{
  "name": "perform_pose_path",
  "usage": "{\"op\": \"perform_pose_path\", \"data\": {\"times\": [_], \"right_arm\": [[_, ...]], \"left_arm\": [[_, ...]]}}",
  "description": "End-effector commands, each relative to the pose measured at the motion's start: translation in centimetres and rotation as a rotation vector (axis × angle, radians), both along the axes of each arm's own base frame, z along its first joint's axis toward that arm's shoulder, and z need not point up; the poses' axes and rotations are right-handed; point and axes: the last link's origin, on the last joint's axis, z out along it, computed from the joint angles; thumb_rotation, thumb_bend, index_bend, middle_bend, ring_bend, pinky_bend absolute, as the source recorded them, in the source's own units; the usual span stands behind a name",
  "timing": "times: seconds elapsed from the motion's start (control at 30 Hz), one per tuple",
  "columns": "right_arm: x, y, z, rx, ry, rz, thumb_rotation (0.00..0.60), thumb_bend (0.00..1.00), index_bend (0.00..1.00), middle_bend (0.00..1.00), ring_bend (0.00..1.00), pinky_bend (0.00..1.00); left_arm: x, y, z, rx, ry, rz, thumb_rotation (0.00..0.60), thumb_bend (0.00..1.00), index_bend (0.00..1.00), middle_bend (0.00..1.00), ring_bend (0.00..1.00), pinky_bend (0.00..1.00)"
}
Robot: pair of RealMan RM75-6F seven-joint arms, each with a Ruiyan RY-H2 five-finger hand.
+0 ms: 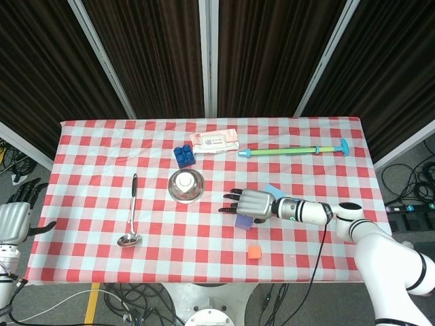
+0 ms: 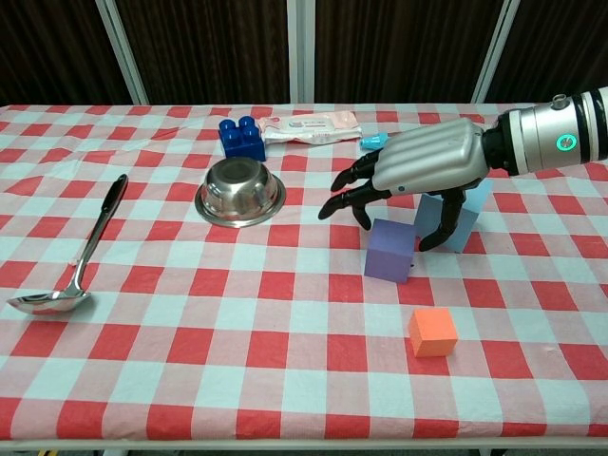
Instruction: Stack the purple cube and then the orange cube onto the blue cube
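Observation:
The purple cube [image 2: 390,252] [image 1: 242,222] sits on the checked cloth right of centre. Just behind and to its right stands the light blue cube [image 2: 454,215] [image 1: 272,189], partly hidden by my right hand. The orange cube [image 2: 433,332] [image 1: 254,252] lies nearer the front edge. My right hand [image 2: 418,169] [image 1: 250,204] hovers just over the purple cube, fingers spread and curved downward, thumb hanging between the purple and blue cubes, holding nothing. My left hand [image 1: 15,216] hangs off the table's left edge, fingers apart and empty.
A steel bowl [image 2: 239,191] sits mid-table, a dark blue toy brick [image 2: 241,138] and a wipes packet [image 2: 311,126] behind it. A ladle [image 2: 74,267] lies at the left. A green-and-teal stick [image 1: 293,150] lies at the back right.

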Motion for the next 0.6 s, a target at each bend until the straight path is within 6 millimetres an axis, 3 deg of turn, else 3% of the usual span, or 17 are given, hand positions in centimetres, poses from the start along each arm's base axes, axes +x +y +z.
{"op": "perform_pose_path", "data": {"times": [0.03,0.6], "right_arm": [[-0.10,0.03,-0.03,0.001,-0.001,-0.003,0.600,0.13,0.00,0.35,0.05,0.13],[-0.22,0.04,0.18,-0.008,-0.018,-0.015,0.600,0.18,0.00,0.40,0.09,0.14]], "left_arm": [[-0.01,0.01,0.00,0.000,-0.001,0.000,0.600,0.09,0.23,0.21,0.12,0.26],[-0.23,-0.01,-0.02,-0.005,-0.012,0.008,0.600,0.09,0.23,0.21,0.12,0.26]]}}
